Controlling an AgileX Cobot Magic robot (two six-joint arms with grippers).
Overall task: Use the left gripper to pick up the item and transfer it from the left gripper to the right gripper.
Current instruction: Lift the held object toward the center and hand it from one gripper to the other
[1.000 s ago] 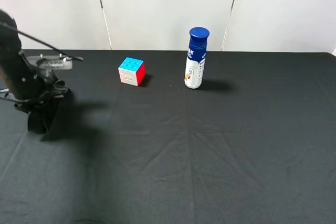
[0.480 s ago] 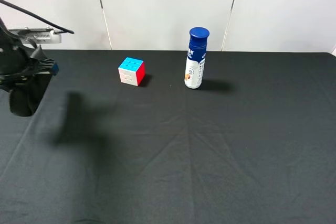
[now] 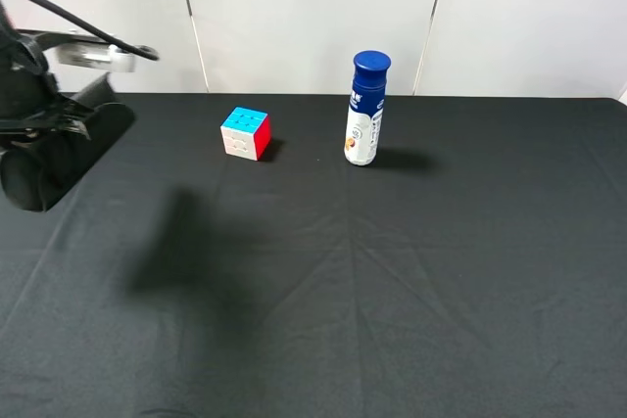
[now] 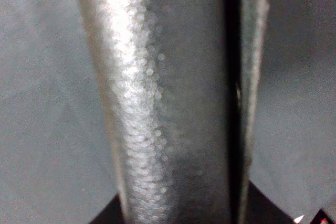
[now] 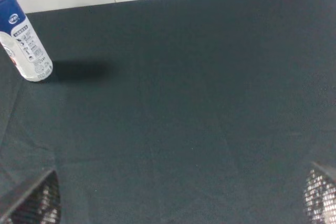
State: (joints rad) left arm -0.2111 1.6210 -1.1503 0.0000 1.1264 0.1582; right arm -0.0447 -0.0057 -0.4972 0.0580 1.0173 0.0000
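The item (image 3: 61,159), a long black matte pouch, hangs tilted above the table's far left side, its lower end pointing down and left. My left gripper (image 3: 71,115) is shut on its upper part, under the arm's silver block (image 3: 93,54). In the left wrist view the item (image 4: 168,98) fills the picture as a grainy black band, pinched by the left gripper (image 4: 184,214). My right gripper (image 5: 176,198) is out of the exterior high view. In its own wrist view it is open over bare black cloth, with one mesh-faced fingertip (image 5: 31,200) in each lower corner.
A coloured puzzle cube (image 3: 246,132) sits at the back of the black cloth-covered table (image 3: 392,271). A white bottle with a blue cap (image 3: 365,110) stands upright to its right, also seen in the right wrist view as the bottle (image 5: 23,40). White wall panels rise behind the table.
My left gripper has risen off the table with the item and swung a little to the left. The item now hangs tilted and higher, and its shadow has slid right on the cloth.
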